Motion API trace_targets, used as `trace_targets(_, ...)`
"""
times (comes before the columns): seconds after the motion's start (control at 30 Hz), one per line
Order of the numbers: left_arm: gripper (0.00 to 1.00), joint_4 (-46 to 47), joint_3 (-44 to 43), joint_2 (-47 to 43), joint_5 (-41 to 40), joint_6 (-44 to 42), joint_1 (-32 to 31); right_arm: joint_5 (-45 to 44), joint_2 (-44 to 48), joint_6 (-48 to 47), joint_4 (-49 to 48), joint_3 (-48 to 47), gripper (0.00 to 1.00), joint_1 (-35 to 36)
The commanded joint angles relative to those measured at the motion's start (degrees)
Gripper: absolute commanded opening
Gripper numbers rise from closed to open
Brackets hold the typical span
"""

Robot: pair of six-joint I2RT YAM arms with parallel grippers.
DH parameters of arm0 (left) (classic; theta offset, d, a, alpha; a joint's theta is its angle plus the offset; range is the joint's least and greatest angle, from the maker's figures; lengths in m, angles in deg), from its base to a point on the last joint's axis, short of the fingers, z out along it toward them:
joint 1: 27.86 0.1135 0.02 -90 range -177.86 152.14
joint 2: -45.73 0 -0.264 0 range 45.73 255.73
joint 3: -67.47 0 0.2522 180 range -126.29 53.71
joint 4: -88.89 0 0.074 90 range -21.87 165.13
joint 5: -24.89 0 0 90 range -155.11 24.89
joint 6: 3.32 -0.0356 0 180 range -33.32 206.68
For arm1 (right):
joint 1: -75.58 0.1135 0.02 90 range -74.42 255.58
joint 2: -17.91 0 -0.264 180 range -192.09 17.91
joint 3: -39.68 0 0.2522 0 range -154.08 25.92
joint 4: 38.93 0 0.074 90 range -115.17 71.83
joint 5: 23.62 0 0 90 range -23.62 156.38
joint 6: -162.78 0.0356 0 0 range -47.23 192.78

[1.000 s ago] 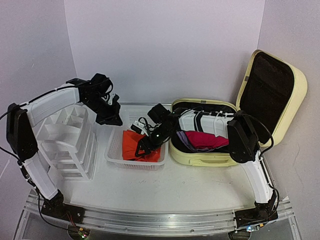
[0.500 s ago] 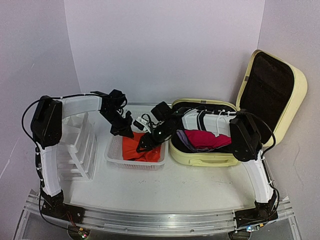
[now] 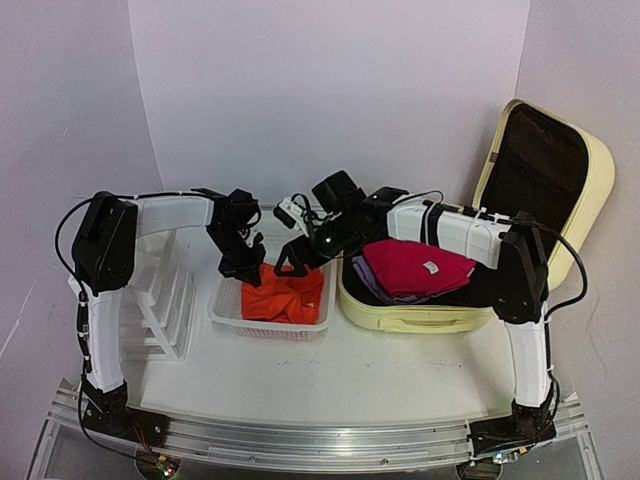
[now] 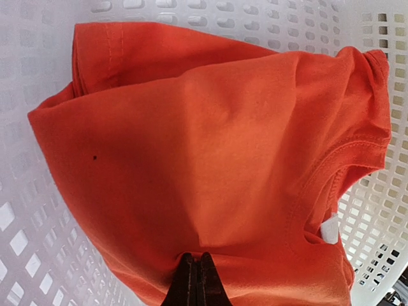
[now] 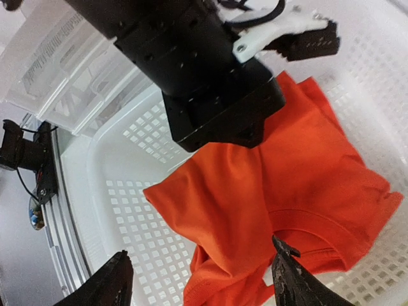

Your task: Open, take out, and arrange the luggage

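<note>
The luggage [image 3: 405, 318], a pale yellow suitcase, lies open at the right with its black-lined lid [image 3: 545, 185] standing up. A magenta garment [image 3: 415, 268] sits inside on purple cloth. An orange shirt [image 3: 288, 296] lies crumpled in the white mesh basket [image 3: 224, 300]. My left gripper [image 3: 243, 270] is shut, and its tips [image 4: 196, 271] press into the shirt [image 4: 210, 146] with no cloth seen between them. My right gripper [image 3: 295, 258] hangs open just above the shirt [image 5: 299, 185]. Its two fingers [image 5: 290, 280] are spread wide, nothing between them.
A white plastic drawer organizer [image 3: 160, 300] stands left of the basket, seen again past the basket rim [image 5: 57, 64]. The left gripper's black body [image 5: 210, 83] fills the space over the basket's far side. The walls close in behind and on both sides.
The left gripper has come down into the basket onto the shirt. The right gripper has opened a little more and risen.
</note>
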Motion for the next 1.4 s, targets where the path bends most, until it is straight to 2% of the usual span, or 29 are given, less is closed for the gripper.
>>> trace_targets(0.0, 0.0, -2.14, -3.46, -0.64, -1.34, -2.95, -0.06, -12.4, 2.48, 0.54, 1.99, -3.06, 0.71, -0.53)
trace_targets(0.07, 0.02, -2.57, -4.74, -1.62, 0.26, -3.74, -0.07, -16.27, -0.38, 0.81, 5.61, -7.46, 0.62, -0.8)
trace_targets(0.17, 0.12, -2.54, -6.14, -3.58, 2.67, -4.25, -0.08, -21.4, -4.51, 0.33, 9.0, -13.19, 0.52, -1.26)
trace_targets(0.3, 0.29, -2.59, -7.19, -7.25, 4.78, -4.86, -0.06, -26.19, -9.03, -2.91, 12.23, -17.62, 0.49, -1.69)
trace_targets(0.47, 0.36, -2.67, -5.55, -14.07, 4.21, -5.28, -0.06, -29.58, -13.08, -10.8, 13.98, -20.5, 0.62, -1.67)
trace_targets(0.67, 0.36, -3.23, -0.47, -24.21, 3.14, -5.38, -0.06, -29.37, -19.02, -21.09, 14.08, -27.3, 0.8, -1.62)
trace_targets(0.8, 0.36, -4.16, 2.89, -29.1, 4.27, -4.58, -0.06, -27.11, -22.51, -25.62, 14.14, -32.33, 0.86, -1.62)
trace_targets(1.17, 0.37, -8.22, 8.12, -36.92, -0.46, -5.39, -0.69, -23.84, -32.5, -35.51, 13.88, -42.23, 0.91, -1.64)
trace_targets(1.37, 0.38, -9.6, 8.89, -38.19, -0.98, -7.7, -1.59, -23.67, -35.68, -35.5, 12.94, -44.79, 0.84, -2.26)
